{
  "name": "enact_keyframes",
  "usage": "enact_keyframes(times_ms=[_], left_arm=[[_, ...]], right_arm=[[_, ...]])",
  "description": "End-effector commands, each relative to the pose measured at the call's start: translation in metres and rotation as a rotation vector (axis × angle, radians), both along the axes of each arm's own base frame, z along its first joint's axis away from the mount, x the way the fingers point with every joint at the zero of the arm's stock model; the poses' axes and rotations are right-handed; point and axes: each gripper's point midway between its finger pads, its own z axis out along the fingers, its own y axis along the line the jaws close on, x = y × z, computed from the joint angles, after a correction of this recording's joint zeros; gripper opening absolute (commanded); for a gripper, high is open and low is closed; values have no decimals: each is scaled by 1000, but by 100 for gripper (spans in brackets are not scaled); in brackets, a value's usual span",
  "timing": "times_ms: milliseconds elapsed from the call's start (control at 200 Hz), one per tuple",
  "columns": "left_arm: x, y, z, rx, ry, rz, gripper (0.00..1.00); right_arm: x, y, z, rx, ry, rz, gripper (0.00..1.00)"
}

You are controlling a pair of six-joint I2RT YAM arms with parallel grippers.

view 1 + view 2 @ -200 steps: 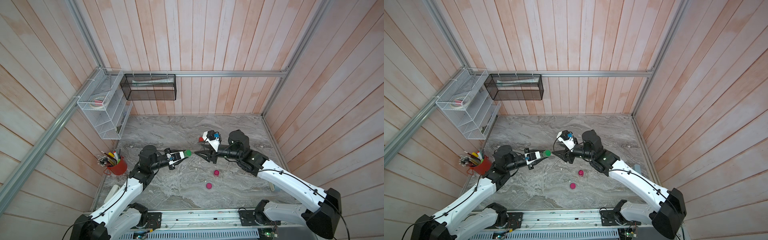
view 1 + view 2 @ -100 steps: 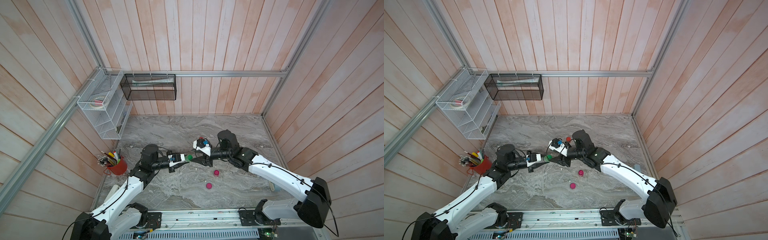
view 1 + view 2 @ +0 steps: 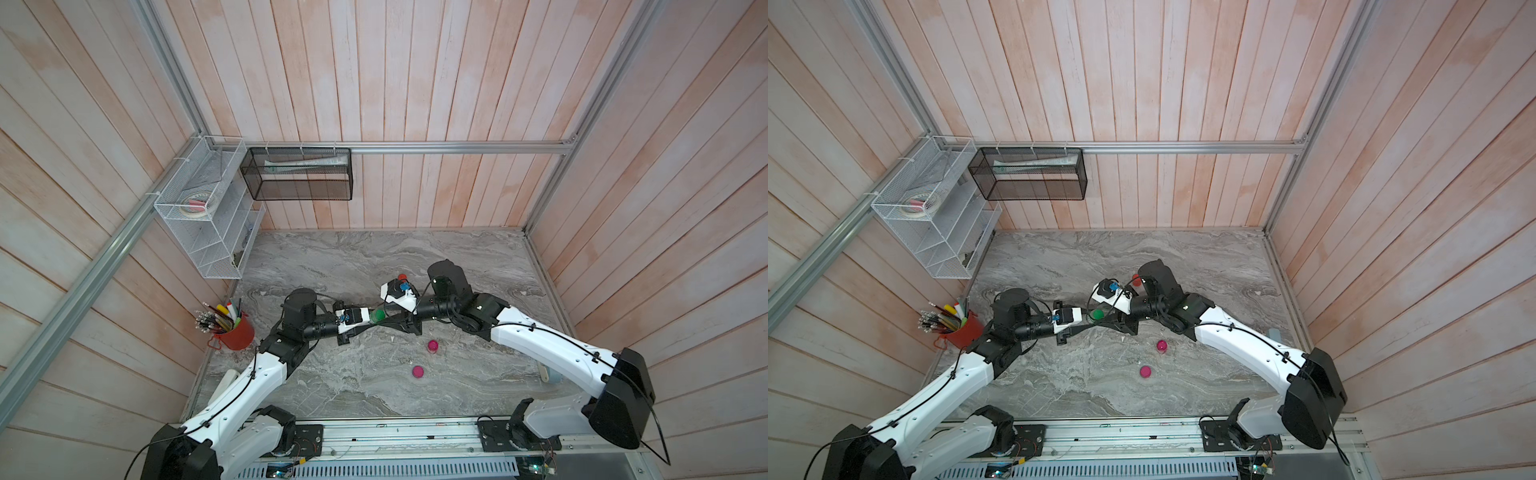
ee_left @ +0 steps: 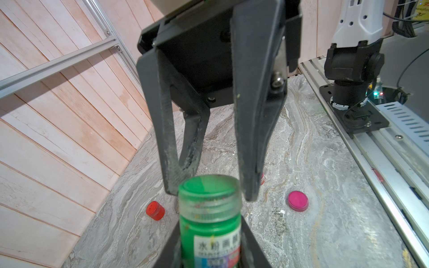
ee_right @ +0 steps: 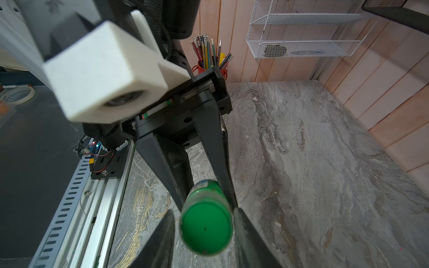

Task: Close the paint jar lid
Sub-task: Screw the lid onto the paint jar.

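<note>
Green jar [image 4: 210, 232] w/ lid [image 4: 209, 188], cup [image 3: 239, 336] w/ pencils [image 3: 210, 320]

The small green plastic paint jar [image 4: 210, 232] carries a white paper label [image 4: 218, 247] printed with black Chinese characters: 水粉画, then a fourth character cut off. The smaller print beneath is illegible.

Robot lab booth: plank walls [image 3: 415, 83], aluminium frame [image 3: 457, 147], marble tabletop [image 3: 353, 257], mounting rail [image 3: 395, 432].
</note>
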Motion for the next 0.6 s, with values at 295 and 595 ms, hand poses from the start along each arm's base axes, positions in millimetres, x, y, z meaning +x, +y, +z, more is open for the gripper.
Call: enact_keyframes(times_ms=[295, 595], left_arm=[[1, 1, 12, -17, -39, 6, 29], [18, 11, 22, -31, -121, 135, 29]], right_arm=[[-1, 4, 4, -7, 12, -2, 33], [10, 16, -6, -30, 81, -74, 25]])
